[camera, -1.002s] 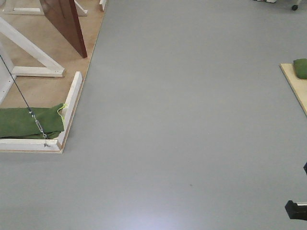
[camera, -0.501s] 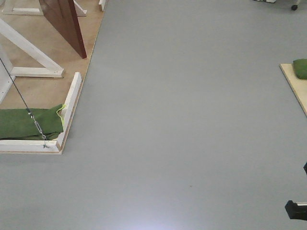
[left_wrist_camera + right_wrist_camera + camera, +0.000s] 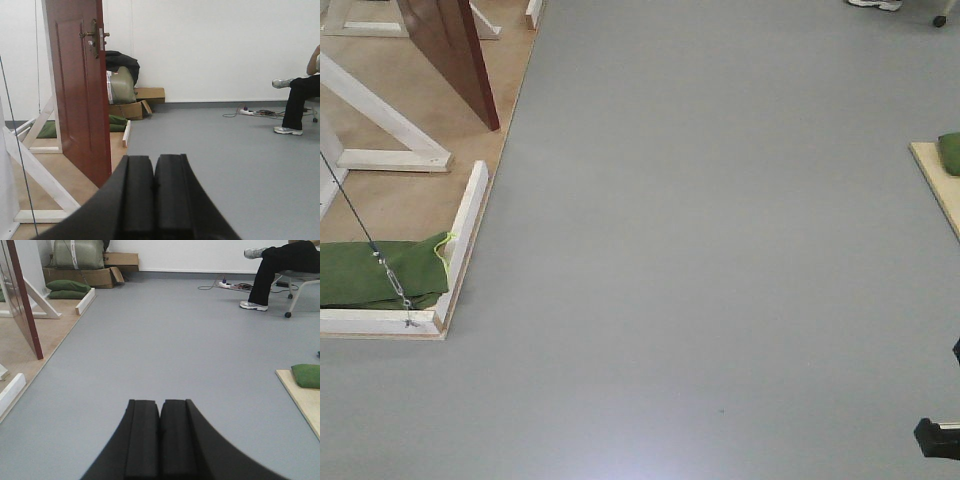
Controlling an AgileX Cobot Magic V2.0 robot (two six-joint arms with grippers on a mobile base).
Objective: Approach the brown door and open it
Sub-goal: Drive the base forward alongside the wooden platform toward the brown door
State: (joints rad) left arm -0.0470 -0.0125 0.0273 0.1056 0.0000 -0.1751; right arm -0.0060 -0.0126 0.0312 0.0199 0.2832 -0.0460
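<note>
Nearer now; brown door (image 3: 80, 90) stands ahead-left of clenched left end effector (image 3: 154, 167).

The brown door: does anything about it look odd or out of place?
Yes. The brown door is in no wall: it hangs in a free-standing white frame on a plywood panel, braced by struts and weighted with a green bag. It also seems already ajar.
</note>
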